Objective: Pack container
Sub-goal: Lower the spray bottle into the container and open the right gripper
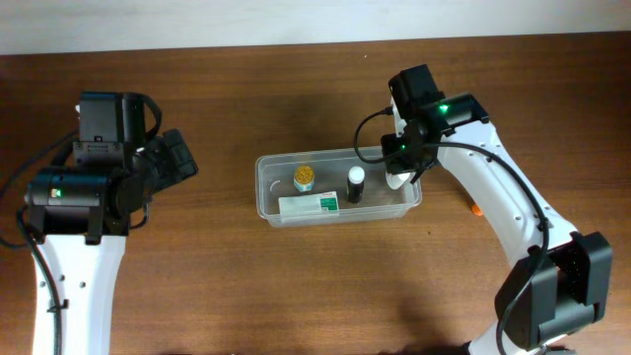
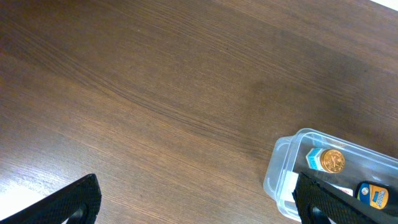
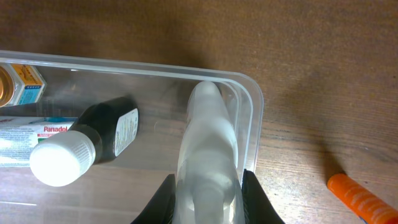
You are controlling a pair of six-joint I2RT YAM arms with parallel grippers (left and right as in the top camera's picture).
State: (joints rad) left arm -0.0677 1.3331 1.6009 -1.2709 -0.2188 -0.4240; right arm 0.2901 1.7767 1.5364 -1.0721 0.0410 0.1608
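The clear plastic container (image 1: 268, 197) sits mid-table. Inside lie a gold-capped jar (image 1: 305, 178), a white Panadol box (image 1: 308, 205) and a dark bottle with a white cap (image 1: 355, 184). My right gripper (image 1: 402, 176) is shut on a translucent white bottle (image 3: 206, 149) and holds it over the container's right end, tip pointing down inside the rim (image 3: 255, 118). The dark bottle (image 3: 106, 134) lies to its left in the right wrist view. My left gripper (image 2: 196, 205) is open and empty, left of the container (image 2: 280, 174), above bare table.
An orange object (image 3: 357, 194) lies on the table right of the container, also seen overhead (image 1: 475, 209). The wooden table (image 1: 296, 286) surrounds the container on all sides.
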